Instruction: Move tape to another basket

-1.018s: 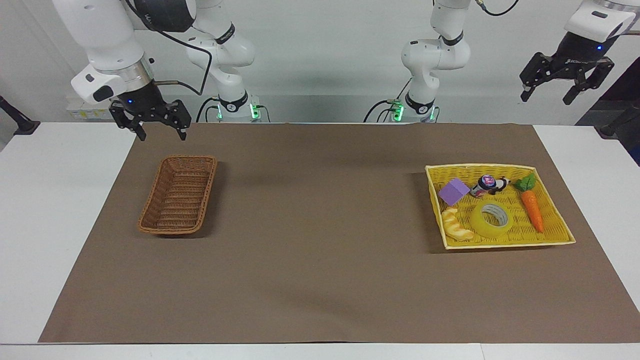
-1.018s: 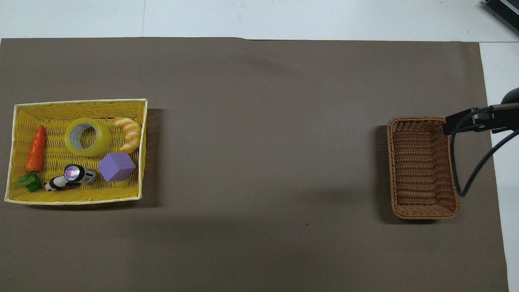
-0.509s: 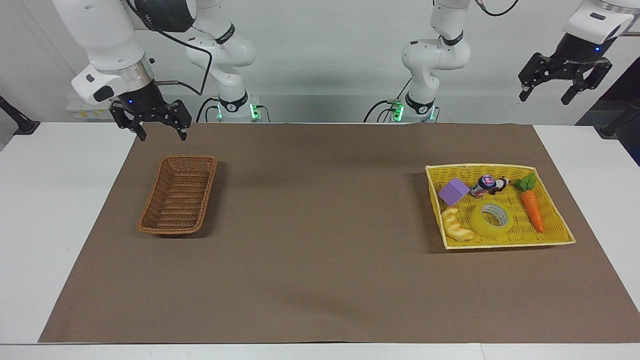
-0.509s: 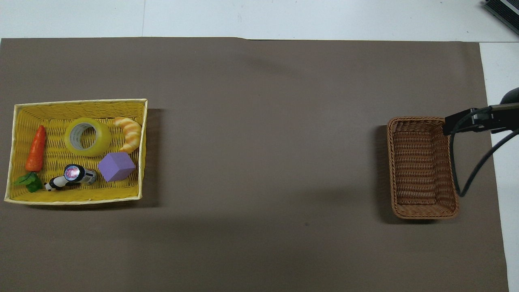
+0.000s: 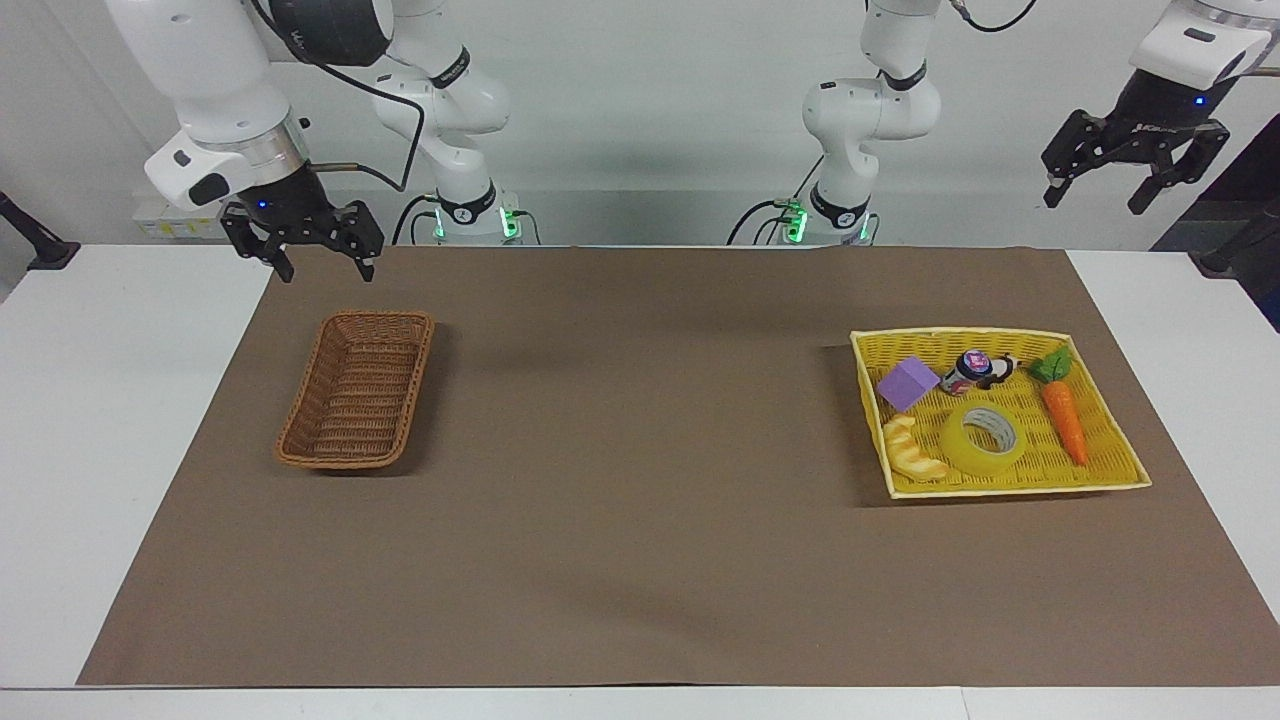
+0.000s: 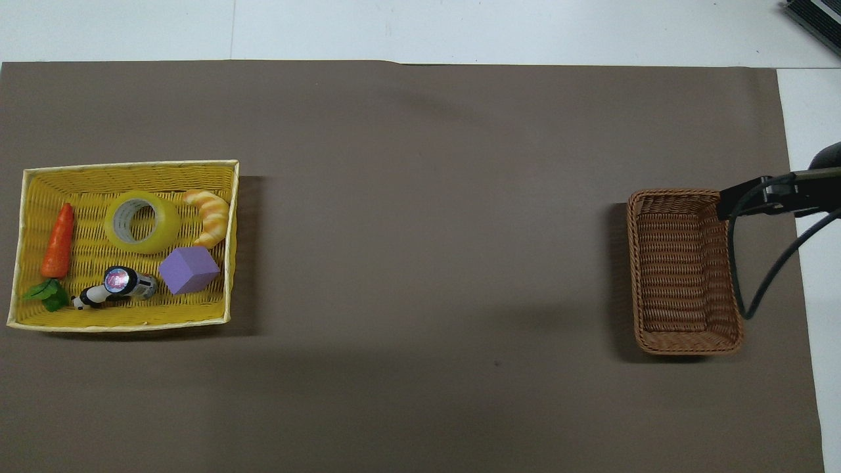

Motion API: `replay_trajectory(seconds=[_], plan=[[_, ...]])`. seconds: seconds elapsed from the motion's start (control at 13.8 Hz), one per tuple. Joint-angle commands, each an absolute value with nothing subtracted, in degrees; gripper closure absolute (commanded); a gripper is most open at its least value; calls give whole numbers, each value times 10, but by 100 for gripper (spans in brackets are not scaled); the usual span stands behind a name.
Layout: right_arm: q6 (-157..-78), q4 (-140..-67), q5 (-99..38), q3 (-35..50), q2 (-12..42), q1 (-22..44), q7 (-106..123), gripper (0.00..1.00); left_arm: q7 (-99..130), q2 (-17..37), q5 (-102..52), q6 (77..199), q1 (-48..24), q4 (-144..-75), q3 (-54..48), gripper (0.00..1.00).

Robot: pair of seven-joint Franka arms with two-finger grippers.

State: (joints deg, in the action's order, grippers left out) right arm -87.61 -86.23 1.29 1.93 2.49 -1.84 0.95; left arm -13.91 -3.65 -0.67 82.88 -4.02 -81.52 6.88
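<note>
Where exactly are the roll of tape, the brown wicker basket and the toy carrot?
tape (image 6: 142, 222): overhead view, on the yellow band of the roll beside its core.
brown wicker basket (image 5: 357, 395): facing view, on its woven floor.
toy carrot (image 5: 1066, 420): facing view, on the middle of its orange body.

We see only small changes. The left arm's black two-finger gripper (image 5: 1132, 190), raised high off the left arm's end of the table, has drifted slightly: a second ago it hung a little higher and tilted, half a second ago it had swung a touch toward the table's middle, and now it sits a shade back toward the table's end, with its open fingers pointing down. The right arm's black two-finger gripper (image 5: 318, 258), open above the table edge just nearer to the robots than the brown woven wicker basket (image 5: 357, 402), has stayed where it was.
</note>
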Motion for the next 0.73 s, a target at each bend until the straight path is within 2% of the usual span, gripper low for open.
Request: replay_trajectory(seconds=[0.0,0.65], plan=[[-874,-880,11,25,11,-24,1,0,-167,-55,3,861,-27,-849,71,0],[-878,-914,7,26,-9,-23,5,0,-184,-55,1,885,-23,-893,71,0]])
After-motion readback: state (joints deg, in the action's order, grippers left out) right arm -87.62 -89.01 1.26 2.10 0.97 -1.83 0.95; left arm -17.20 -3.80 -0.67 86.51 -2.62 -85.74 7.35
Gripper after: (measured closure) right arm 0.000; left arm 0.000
